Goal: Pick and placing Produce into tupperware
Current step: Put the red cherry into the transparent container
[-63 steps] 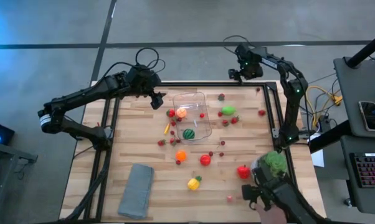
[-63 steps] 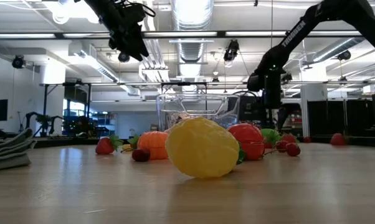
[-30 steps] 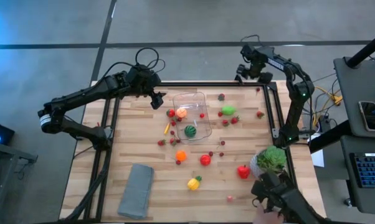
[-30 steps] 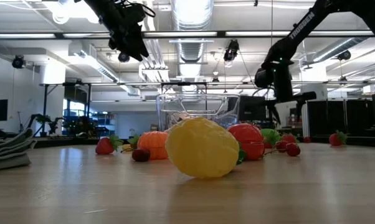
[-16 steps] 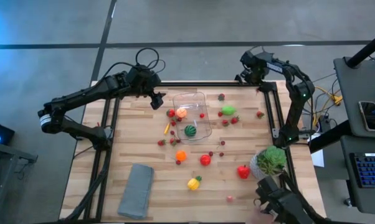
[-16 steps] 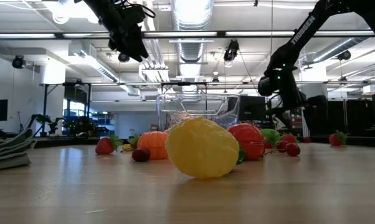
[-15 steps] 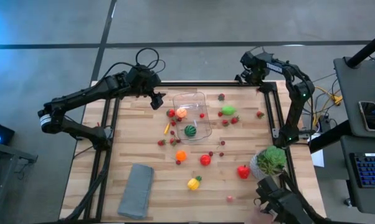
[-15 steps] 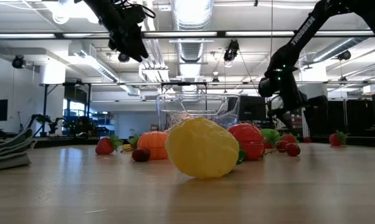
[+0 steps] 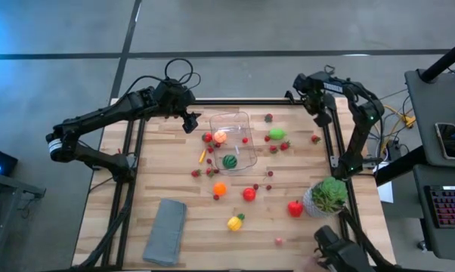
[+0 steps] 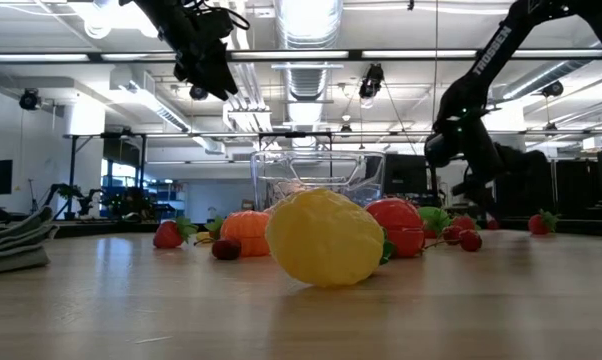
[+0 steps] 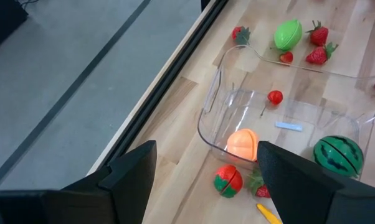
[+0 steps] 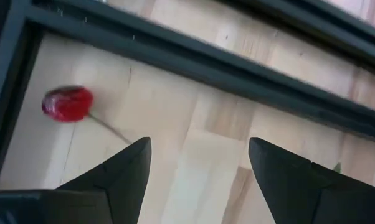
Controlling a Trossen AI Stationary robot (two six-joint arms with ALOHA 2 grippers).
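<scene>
Plant (image 9: 330, 196) near table (image 9: 174, 159) corner | cloth (image 9: 165, 231) front-left | tupperware (image 9: 232, 140) unobstructed

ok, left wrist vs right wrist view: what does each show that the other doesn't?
Left wrist only: the clear container holding an orange fruit, a small red cherry and a watermelon, plus a green fruit and strawberries beyond it. Right wrist only: a lone red cherry near the black table frame. Both: wooden tabletop and that arm's own open jaws.
</scene>
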